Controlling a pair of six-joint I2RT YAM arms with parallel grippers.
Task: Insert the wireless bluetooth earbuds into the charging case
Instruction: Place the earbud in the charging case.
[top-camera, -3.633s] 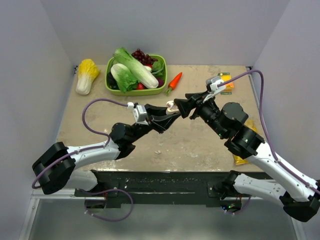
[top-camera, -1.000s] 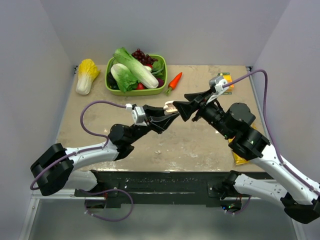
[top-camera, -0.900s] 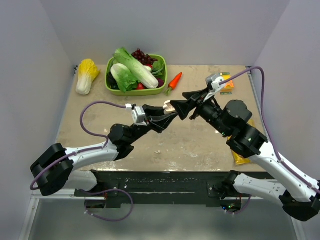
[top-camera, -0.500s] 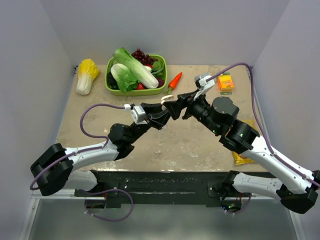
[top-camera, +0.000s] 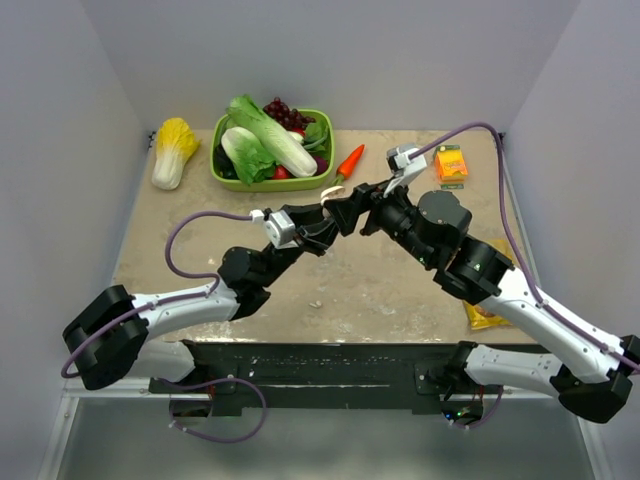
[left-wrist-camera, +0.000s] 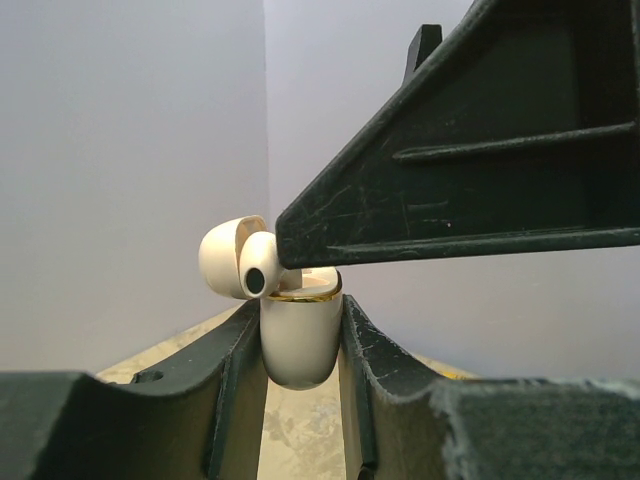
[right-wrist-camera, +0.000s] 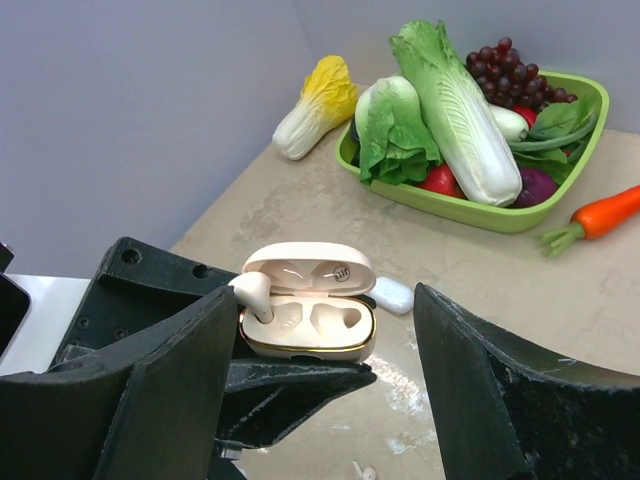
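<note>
1. Now, the left pincer (left-wrist-camera: 299, 345) is clenched on the lower body of the charging case (right-wrist-camera: 310, 325). It holds the case up off the table (top-camera: 400, 290) with the lid flipped back. Sensible hold: the two hollows face the other arm, and the case cannot skid away.
2. One earbud (right-wrist-camera: 252, 290) sits at the left-hand hollow, its lower end in and its round head poking above the rim. To my eye it is perched, not fully seated. The neighbouring hollow is empty.
3. Across from it, the right pincer (top-camera: 344, 207) is released. Its jaws are spread wide to either side of the case and grip nothing. In the left wrist view one of its fingers (left-wrist-camera: 480, 170) hangs just over the earbud and the gold rim. I read that as a let-go right above the socket.
4. Down on the table, a small white piece (right-wrist-camera: 392, 295) lies below and beyond the case. It may be the second earbud, but it is too small to be sure.
5. As for pose, both arms reach forward and inward from their bases with wrists raised. They meet nose to nose over mid-table, just in front of the carrot (top-camera: 349, 162) and the green tray (top-camera: 265, 184).
6. My call is that the perched earbud wants a gentle press home next. The risk is that a clumsy nudge tips it out.
</note>
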